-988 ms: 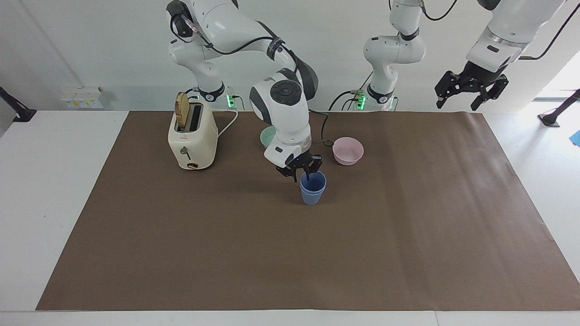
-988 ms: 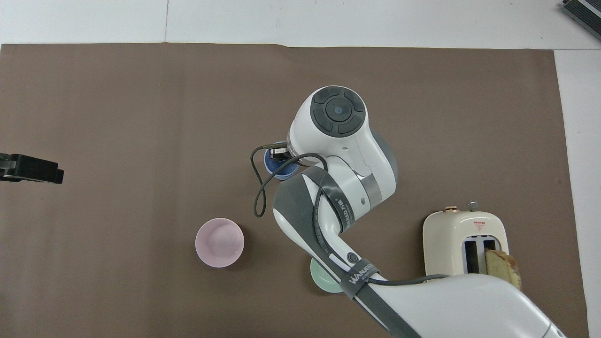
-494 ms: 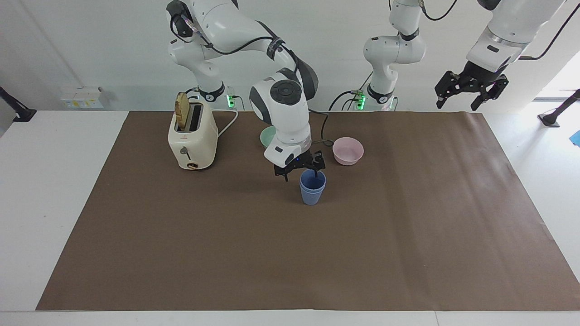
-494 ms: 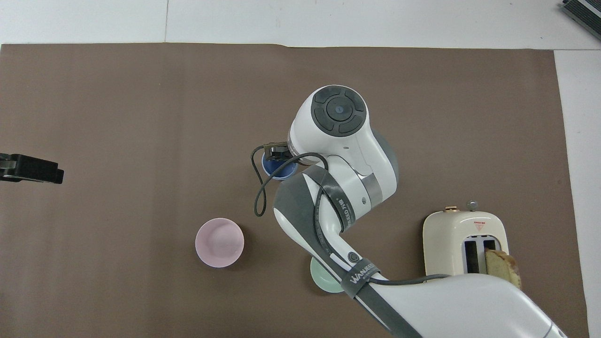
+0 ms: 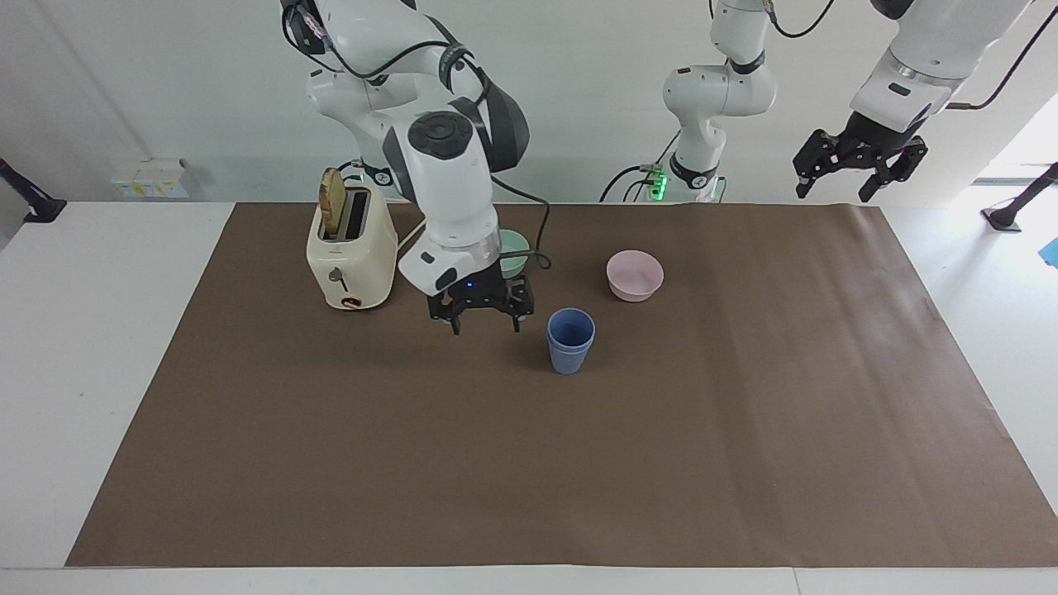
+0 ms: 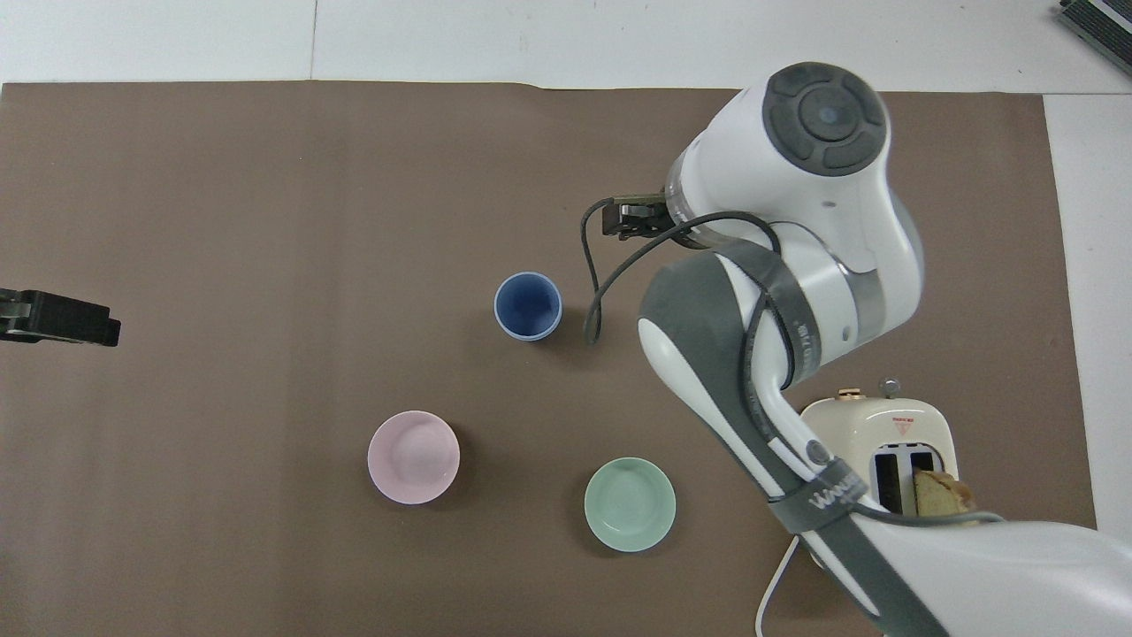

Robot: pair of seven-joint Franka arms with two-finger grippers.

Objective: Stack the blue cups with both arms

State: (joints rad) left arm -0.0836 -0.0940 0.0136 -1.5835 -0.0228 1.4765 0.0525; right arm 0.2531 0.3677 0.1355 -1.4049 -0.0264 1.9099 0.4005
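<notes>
lab: robot arms point(image 5: 446, 165), papered table point(image 5: 744, 413)

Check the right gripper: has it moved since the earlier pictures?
Yes. The right gripper has left the stacked blue cups and shifted toward the toaster, open and empty above the mat.

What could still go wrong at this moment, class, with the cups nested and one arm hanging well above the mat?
1. The right gripper, open, hangs well above the mat beside the stacked blue cups; a low swing their way might topple them.
2. Its dangling cable loops close to the cups and could snag the rim.
3. The green bowl sits beside that arm, so a low retreat may clip it.
</notes>
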